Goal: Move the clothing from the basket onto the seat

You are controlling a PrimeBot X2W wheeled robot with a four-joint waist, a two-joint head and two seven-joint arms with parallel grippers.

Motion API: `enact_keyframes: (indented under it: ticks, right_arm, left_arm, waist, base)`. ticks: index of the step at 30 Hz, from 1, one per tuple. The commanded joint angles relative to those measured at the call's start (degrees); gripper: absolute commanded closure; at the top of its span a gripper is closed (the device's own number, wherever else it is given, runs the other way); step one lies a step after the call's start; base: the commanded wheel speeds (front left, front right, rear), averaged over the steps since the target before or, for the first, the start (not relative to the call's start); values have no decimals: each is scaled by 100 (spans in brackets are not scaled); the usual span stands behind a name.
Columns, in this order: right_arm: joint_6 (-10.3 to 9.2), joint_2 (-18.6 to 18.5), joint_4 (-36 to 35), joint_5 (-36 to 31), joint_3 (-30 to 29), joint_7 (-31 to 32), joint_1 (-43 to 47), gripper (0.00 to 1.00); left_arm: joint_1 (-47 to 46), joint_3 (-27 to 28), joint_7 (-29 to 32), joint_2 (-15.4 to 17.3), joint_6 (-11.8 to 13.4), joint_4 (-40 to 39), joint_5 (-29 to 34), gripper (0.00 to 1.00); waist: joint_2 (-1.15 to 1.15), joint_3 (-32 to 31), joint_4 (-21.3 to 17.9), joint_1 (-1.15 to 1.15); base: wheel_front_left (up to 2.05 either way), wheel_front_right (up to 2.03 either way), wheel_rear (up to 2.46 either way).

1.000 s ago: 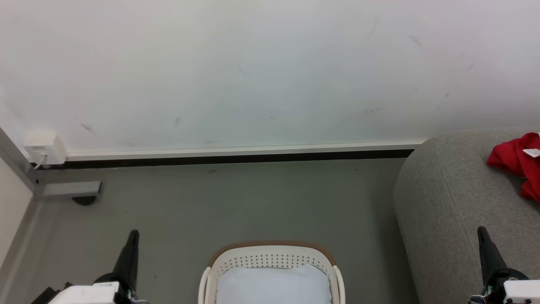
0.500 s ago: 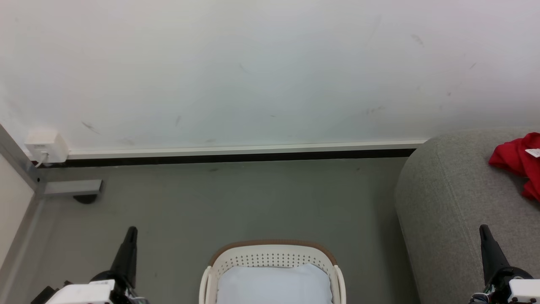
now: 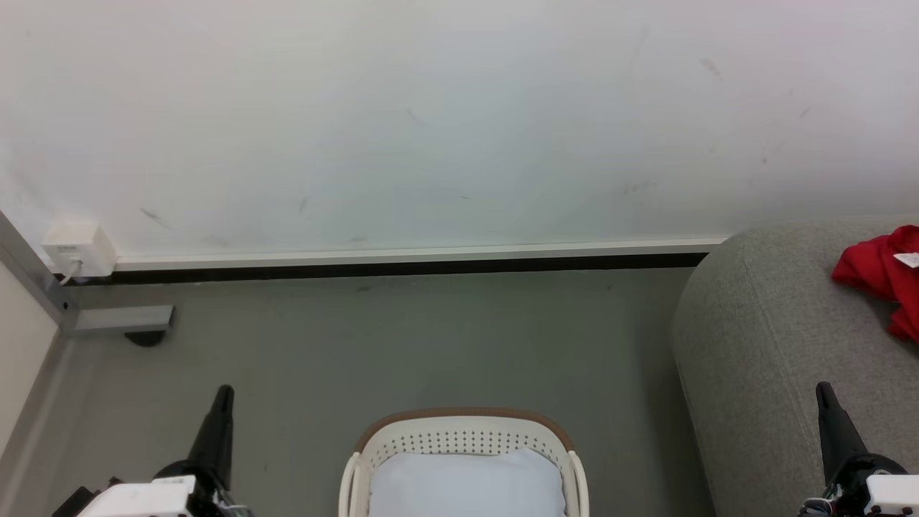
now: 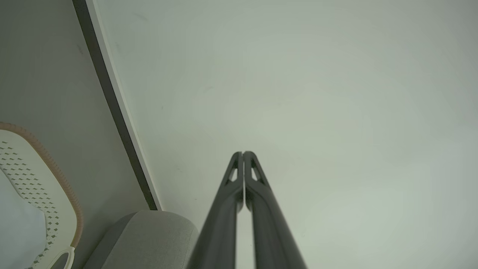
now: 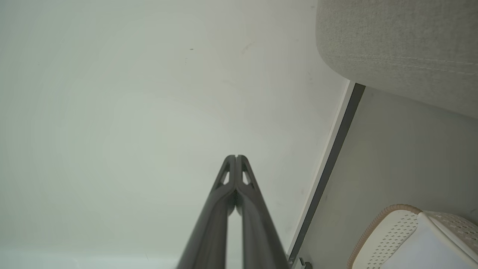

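Red clothing (image 3: 879,276) with a small white label lies bunched on the grey seat (image 3: 761,345) at the right edge of the head view. The white basket (image 3: 463,434) with a brown rim stands on the floor at bottom centre, with a pale pad (image 3: 465,485) inside and no red cloth showing in it. My left gripper (image 3: 224,393) points up at the lower left, shut and empty. My right gripper (image 3: 823,389) points up at the lower right in front of the seat, shut and empty. The fingertips touch in both wrist views, at the left gripper (image 4: 242,154) and the right gripper (image 5: 236,157).
A white wall (image 3: 431,122) with a skirting strip runs behind the grey floor (image 3: 402,345). A white socket box (image 3: 77,250) and a grey metal frame foot (image 3: 118,319) sit at the far left. The basket rim (image 4: 56,175) and the seat corner (image 4: 149,235) show in the left wrist view.
The head view has shifted slightly over the last second; both grippers sit a touch differently in it. Clothing, basket and seat have not moved.
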Motion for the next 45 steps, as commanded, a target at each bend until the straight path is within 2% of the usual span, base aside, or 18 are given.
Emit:
enact_keyframes:
  ticks: [1, 45]
  right_arm:
    - [-12, -9, -21, 10, -23, 18, -66, 100]
    - [-12, -9, -21, 11, -21, 17, -66, 100]
  left_arm:
    - [-54, 17, 21, 10, -6, -18, -79, 100]
    - [-54, 15, 20, 11, -6, -19, -80, 100]
  waist:
    - [0, 0, 0, 0]
    - [0, 0, 0, 0]
  base:
    - [0, 0, 0]
    - [0, 0, 0]
